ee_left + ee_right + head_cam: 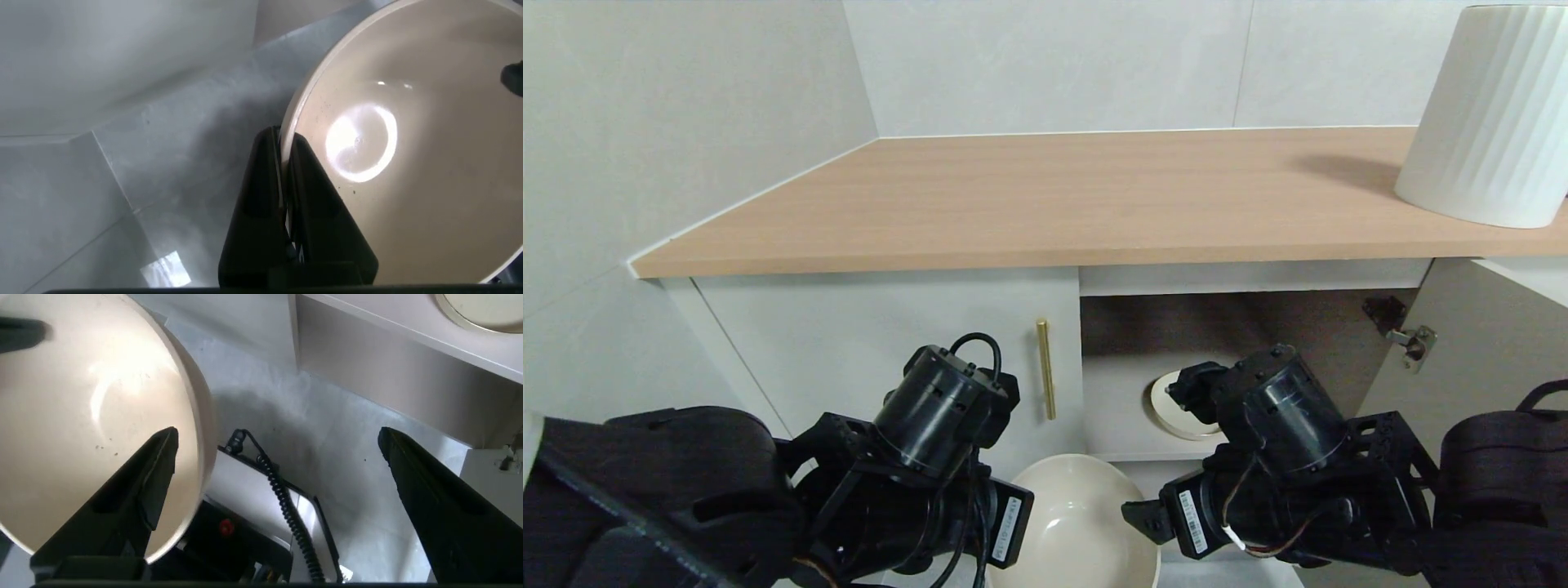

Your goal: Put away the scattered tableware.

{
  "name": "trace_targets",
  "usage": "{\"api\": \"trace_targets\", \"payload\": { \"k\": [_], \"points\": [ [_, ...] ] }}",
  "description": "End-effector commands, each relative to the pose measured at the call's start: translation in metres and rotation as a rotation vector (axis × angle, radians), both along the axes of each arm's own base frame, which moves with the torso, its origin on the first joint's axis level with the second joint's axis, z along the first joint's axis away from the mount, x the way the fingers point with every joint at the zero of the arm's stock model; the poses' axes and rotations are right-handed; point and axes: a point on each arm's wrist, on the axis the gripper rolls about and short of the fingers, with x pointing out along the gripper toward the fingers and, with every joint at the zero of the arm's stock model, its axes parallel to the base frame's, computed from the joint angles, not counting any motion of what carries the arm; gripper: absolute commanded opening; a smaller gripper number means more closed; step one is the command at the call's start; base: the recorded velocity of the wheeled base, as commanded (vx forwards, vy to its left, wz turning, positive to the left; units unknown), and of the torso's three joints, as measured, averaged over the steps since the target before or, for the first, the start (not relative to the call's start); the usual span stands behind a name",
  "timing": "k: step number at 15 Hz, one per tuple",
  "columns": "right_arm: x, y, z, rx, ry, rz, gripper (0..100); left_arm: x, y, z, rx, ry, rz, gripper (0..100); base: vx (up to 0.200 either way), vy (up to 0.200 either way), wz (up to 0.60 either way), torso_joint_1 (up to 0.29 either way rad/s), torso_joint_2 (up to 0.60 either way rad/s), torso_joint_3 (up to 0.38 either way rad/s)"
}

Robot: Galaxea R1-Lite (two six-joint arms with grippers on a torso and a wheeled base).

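The left gripper (pixel 283 155) is pinched tight on the left rim of the cream bowl (pixel 409 163), one finger inside, one outside; the right gripper (pixel 278 441) is spread wide just right of the bowl, holding nothing. The bowl is smooth, glossy and empty, low before the open cabinet (pixel 1258 327); a cream plate (pixel 1176 416) lies on its shelf.

I have the left gripper (pixel 282 145) clamped on the bowl (pixel 425 204) rim, fingers pinched together. Right gripper (pixel 278 434) hangs low beside it, fingers spread wide.
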Motion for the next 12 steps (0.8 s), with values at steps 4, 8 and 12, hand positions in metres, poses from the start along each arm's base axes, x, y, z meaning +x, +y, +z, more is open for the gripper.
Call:
{"api": "trace_targets", "payload": {
  "k": [4,8,12],
  "points": [
    [-0.0025,0.0024,-0.0021,-0.005,0.006,0.013,0,-0.0001,-0.0011,-0.0007,0.002,0.002,-0.002,0,0.000,0.000,0.00,0.000,0.00,0.000],
    [-0.0034,0.0064,-0.0076,-0.018,0.018,0.023,0,0.0003,-0.0027,0.0010,-0.021,-0.021,-0.005,0,0.000,0.000,0.00,0.000,0.00,0.000],
    [-0.0033,0.0057,-0.0067,-0.016,0.016,0.020,0,0.0005,-0.0029,0.0005,-0.022,-0.022,-0.005,0,0.000,0.000,0.00,0.000,0.00,0.000]
  ]
}}
